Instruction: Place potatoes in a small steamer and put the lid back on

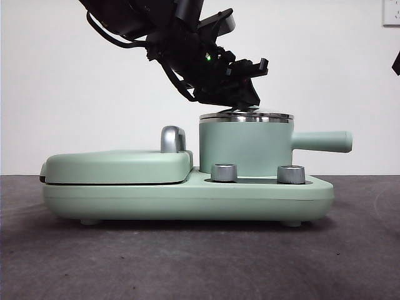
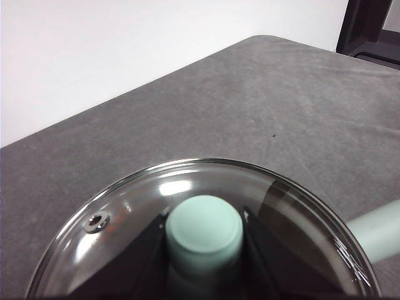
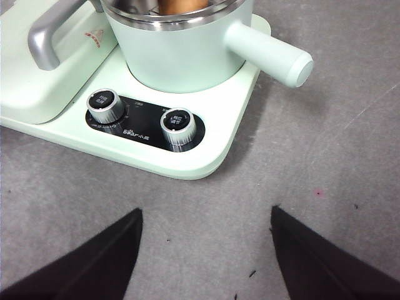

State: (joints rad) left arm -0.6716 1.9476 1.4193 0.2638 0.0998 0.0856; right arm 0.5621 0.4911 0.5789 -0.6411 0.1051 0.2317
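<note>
Your left gripper (image 2: pixel 204 240) clenches the lid (image 2: pixel 150 206) knob between its jaws; the right gripper (image 3: pixel 206 250), released, alone shows unreadable dial labels and the potatoes (image 3: pixel 181 5).

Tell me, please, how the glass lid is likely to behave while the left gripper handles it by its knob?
The lid is clear glass, so probably rigid but breakable if knocked on the small steamer. The left gripper pinches only the smooth rounded knob, so it may slip or swivel. Its steel rim suggests some weight.
</note>
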